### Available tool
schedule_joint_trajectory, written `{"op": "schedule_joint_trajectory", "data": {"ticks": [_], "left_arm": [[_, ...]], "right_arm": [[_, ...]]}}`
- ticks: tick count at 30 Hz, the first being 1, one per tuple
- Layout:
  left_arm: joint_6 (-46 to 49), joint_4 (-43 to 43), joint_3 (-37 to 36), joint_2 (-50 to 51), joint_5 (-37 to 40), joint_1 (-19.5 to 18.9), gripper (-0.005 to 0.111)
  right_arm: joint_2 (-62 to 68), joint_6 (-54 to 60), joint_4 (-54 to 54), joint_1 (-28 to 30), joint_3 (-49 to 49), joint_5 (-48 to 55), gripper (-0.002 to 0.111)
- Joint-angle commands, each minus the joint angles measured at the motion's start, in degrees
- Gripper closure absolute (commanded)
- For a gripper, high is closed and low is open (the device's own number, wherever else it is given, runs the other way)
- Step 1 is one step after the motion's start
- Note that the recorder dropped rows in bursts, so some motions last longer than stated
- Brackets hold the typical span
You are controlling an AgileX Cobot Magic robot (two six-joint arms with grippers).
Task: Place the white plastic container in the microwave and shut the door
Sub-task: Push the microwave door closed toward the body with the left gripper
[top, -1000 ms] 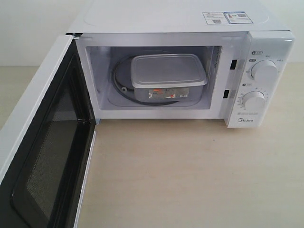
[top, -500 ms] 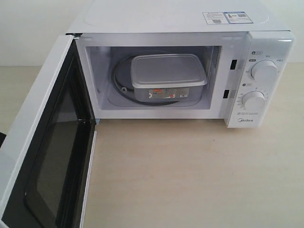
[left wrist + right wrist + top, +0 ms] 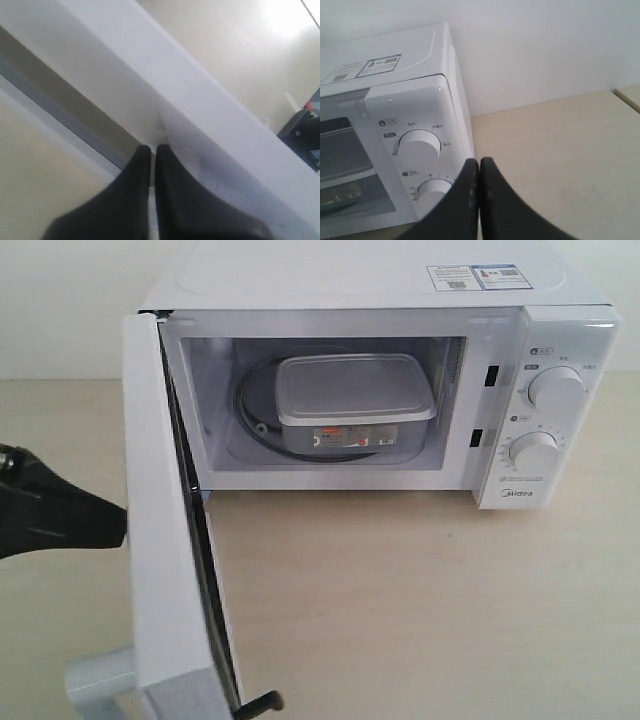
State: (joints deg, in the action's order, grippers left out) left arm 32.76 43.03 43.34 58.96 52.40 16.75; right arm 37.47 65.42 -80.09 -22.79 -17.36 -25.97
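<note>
The white plastic container (image 3: 355, 390) sits lid on inside the microwave (image 3: 360, 280), on the glass turntable (image 3: 252, 412), with its red-and-black label facing out. The door (image 3: 160, 540) stands about half open, nearly edge-on in the exterior view. My left gripper (image 3: 120, 525) is shut with nothing in it, its tips against the door's outer face (image 3: 200, 100). In the left wrist view the left gripper (image 3: 153, 148) touches that white face. My right gripper (image 3: 479, 161) is shut and empty, off to the microwave's (image 3: 395, 60) dial side, and out of the exterior view.
The pale wooden table (image 3: 420, 610) stretches in front of the microwave. Two round dials (image 3: 556, 390) sit on the right panel. The door's handle (image 3: 95, 680) and a black latch hook (image 3: 262, 702) stick out at its lower end. A light wall stands behind.
The door has swung from wide open to about half shut. My left arm has come in from the left and now presses on the door's outer face. The container has not moved.
</note>
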Motion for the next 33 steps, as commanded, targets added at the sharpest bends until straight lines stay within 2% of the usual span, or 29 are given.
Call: {"op": "schedule_joint_trajectory", "data": {"ticks": [1,8,13,17,20,22,28,33], "left_arm": [[0.8,1.6,2.1,3.7,-5.4,4.7,0.102],[0.8,1.6,7.8,12.0,-14.1,11.4,0.102],[0.8,1.1,12.2,17.4,-17.5,14.0,0.102],[0.8,0.9,14.8,21.8,-19.5,14.6,0.102],[1.6,0.9,16.6,25.9,-22.3,14.6,0.102],[2.1,0.9,17.0,26.8,-24.6,14.6,0.102],[3.3,0.6,17.0,27.9,-28.4,14.6,0.102],[3.3,0.6,17.0,28.5,-31.1,14.6,0.102]], "right_arm": [[-0.2,-2.3,3.2,0.4,-1.2,0.7,0.108],[-0.2,-2.3,3.7,0.4,-3.8,3.1,0.108],[-0.2,-2.3,4.4,0.4,-3.9,5.1,0.108],[-0.2,-2.0,4.7,0.4,-3.9,7.1,0.108],[-0.2,-2.3,7.6,0.4,-3.9,12.4,0.108],[-0.2,-2.4,11.0,0.4,-3.9,16.4,0.108],[-0.2,-3.2,12.0,0.3,-4.2,15.8,0.108],[-0.2,-3.2,14.7,0.3,-9.5,23.9,0.108]]}}
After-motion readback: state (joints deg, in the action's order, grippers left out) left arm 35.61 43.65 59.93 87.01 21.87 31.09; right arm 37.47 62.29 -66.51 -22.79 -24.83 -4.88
